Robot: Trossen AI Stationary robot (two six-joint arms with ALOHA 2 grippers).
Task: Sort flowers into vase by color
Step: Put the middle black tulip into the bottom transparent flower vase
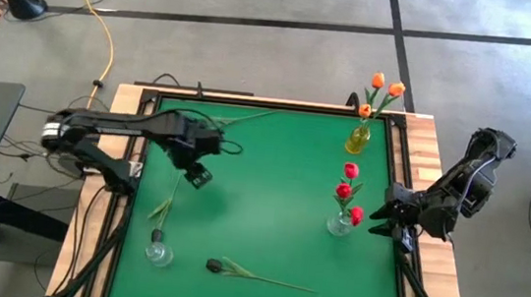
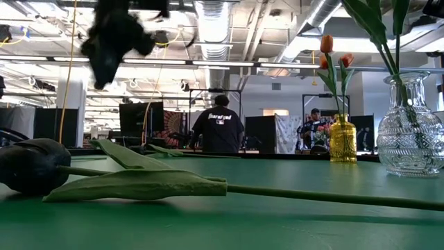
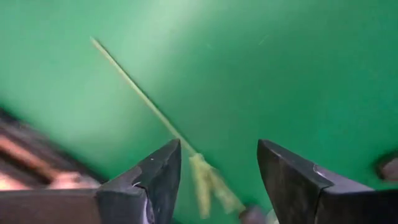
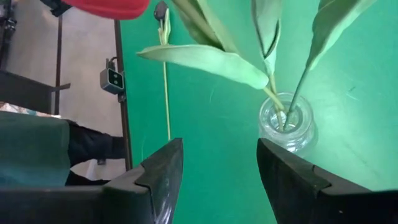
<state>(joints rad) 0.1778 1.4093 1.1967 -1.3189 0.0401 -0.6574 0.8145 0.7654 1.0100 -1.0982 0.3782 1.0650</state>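
Green worktop [image 1: 260,197]: both jaws part open, empty; left wrist view blurs a stem [image 3: 143,99]; red head [image 4: 106,7] cropped.

The table [image 1: 258,217] is being covered by matt green cloth — framed by pale wood; glossy cut glass is being shown by the clear vase [image 2: 411,128].

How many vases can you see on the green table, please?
3: a yellow vase with orange tulips at the far right, a clear vase with red tulips nearer on the right, and a clear vase at the near left.
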